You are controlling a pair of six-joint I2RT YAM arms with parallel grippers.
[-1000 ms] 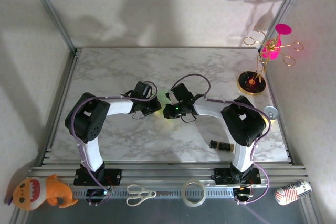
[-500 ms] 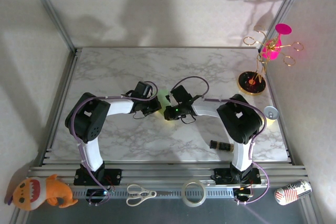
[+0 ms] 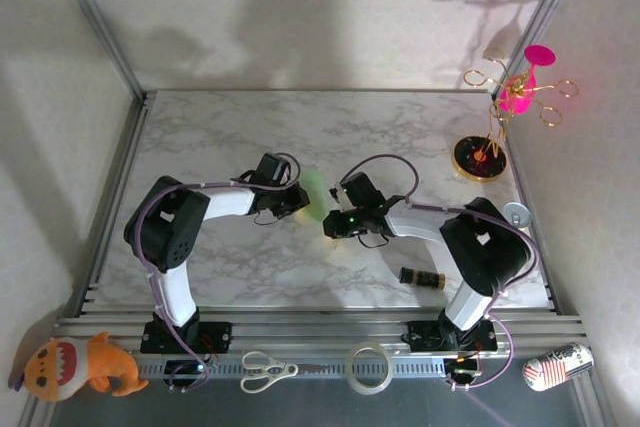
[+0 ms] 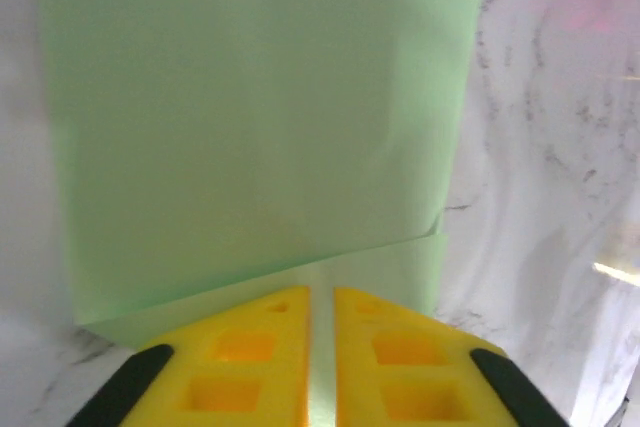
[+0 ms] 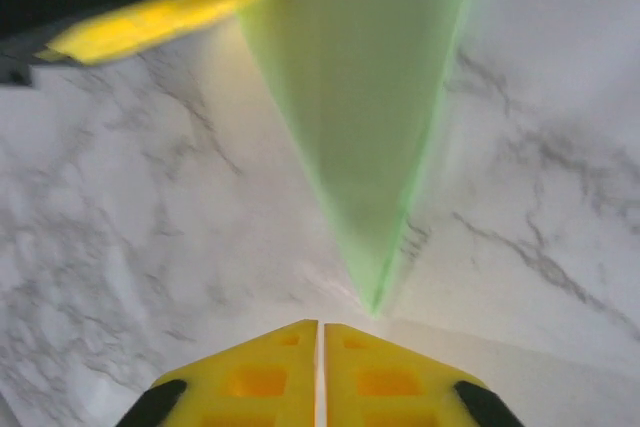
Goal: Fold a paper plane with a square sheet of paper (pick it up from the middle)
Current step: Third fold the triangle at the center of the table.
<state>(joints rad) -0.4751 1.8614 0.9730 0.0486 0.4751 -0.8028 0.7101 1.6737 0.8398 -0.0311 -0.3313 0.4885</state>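
Observation:
The square sheet of paper (image 3: 313,192), light green and folded over on itself, lies on the marble table (image 3: 230,127) near the middle. In the left wrist view the paper (image 4: 260,117) has an upper layer over a lower flap that runs under my left gripper (image 4: 321,292). Its yellow fingers stand almost together with a thin slit, tips on the paper's near edge. From above, the left gripper (image 3: 298,203) is at the paper's left side. My right gripper (image 3: 330,226) is shut, just off the paper's pointed corner (image 5: 375,302), with nothing in the right gripper (image 5: 320,324).
A gold stand with pink ornaments (image 3: 490,152) is at the back right, with a silver can (image 3: 516,214) and a small dark bottle (image 3: 422,277) by the right arm. Scissors (image 3: 267,370), a tape roll (image 3: 368,367) and a plush toy (image 3: 80,365) lie along the near rail.
My right gripper has drawn back from the paper, toward the right and the near edge. The left arm has stayed put.

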